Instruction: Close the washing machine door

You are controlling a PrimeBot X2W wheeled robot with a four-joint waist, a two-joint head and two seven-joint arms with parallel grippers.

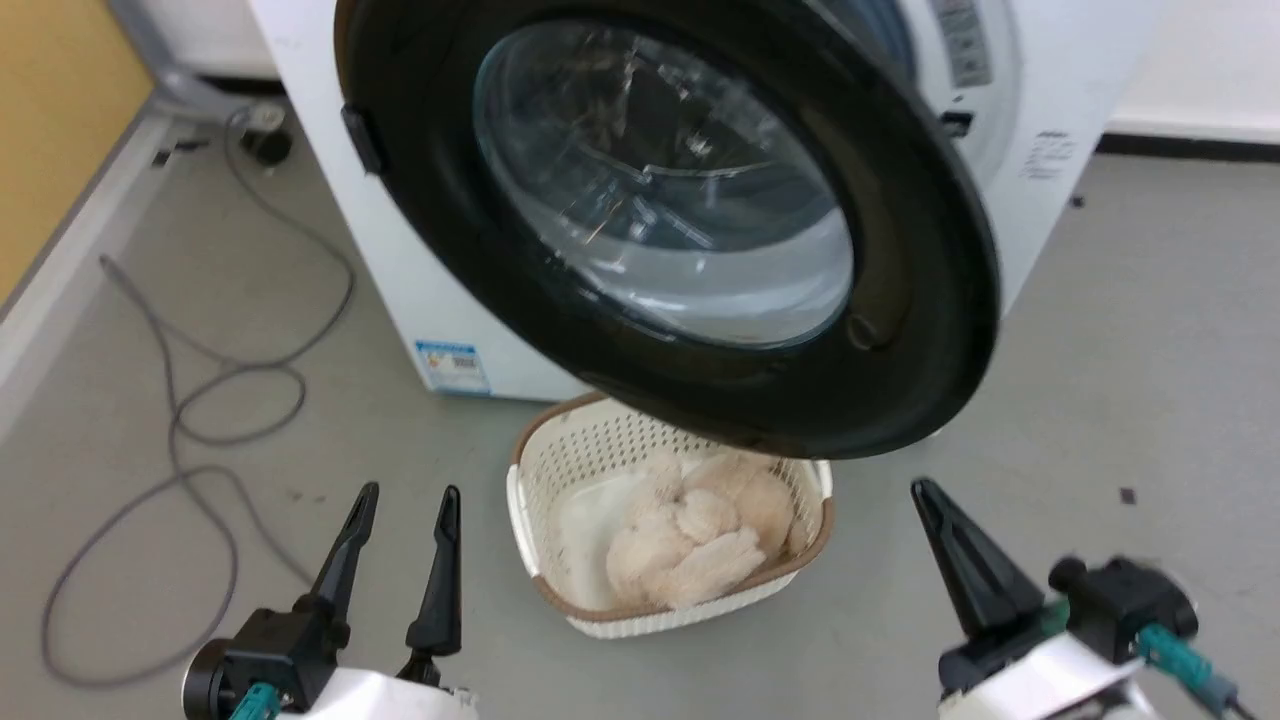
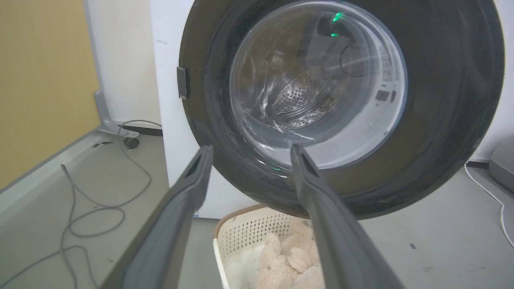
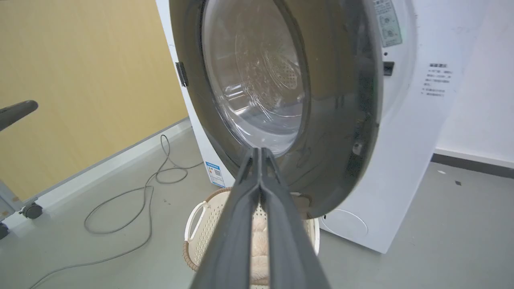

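Left gripper (image 1: 410,492), spread wide, and right gripper (image 3: 260,150), pinched together, hang near the open door (image 1: 920,300) (top cut off), which hides part of the basket (image 1: 520,500).

LAUNDRY TEST ROOM: a white front-loading washing machine (image 1: 400,270) stands free on a bare grey floor (image 1: 1150,350) at centre frame. A cream laundry basket (image 1: 545,470) of fluffy fabric (image 1: 690,540) sits at its foot. A yellow partition panel (image 3: 80,80) fills the left of the frame, with a castor wheel (image 3: 32,209) near its base. A loose grey cable (image 1: 350,285) trails over the floor. At right, a plain white wall (image 3: 490,80) meets dark skirting (image 3: 474,164).
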